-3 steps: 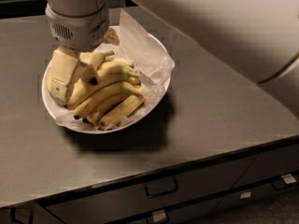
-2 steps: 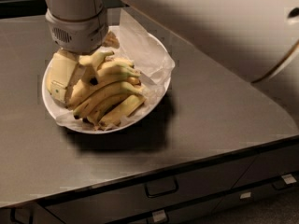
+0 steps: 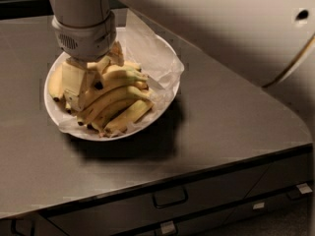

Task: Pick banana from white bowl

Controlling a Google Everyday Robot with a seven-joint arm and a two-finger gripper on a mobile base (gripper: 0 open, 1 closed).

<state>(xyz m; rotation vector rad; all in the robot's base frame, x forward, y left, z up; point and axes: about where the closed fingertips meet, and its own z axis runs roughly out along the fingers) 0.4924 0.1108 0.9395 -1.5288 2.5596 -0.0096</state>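
The white bowl, wide and lined with crinkled paper, sits on the grey counter and holds several yellow bananas. My gripper reaches down from above into the left half of the bowl. Its cream fingers stand apart among the fruit, open. A plump curved banana lies on top of the pile, just right of the gripper and touching it. A short banana lies at the bowl's left edge outside the fingers. The wrist hides the bananas directly under it.
The grey counter extends right and forward of the bowl. Its front edge runs above drawers with handles. My large white arm crosses the upper right of the view.
The gripper has come down a little further into the bowl among the bananas. The bowl and bananas have stayed in place.
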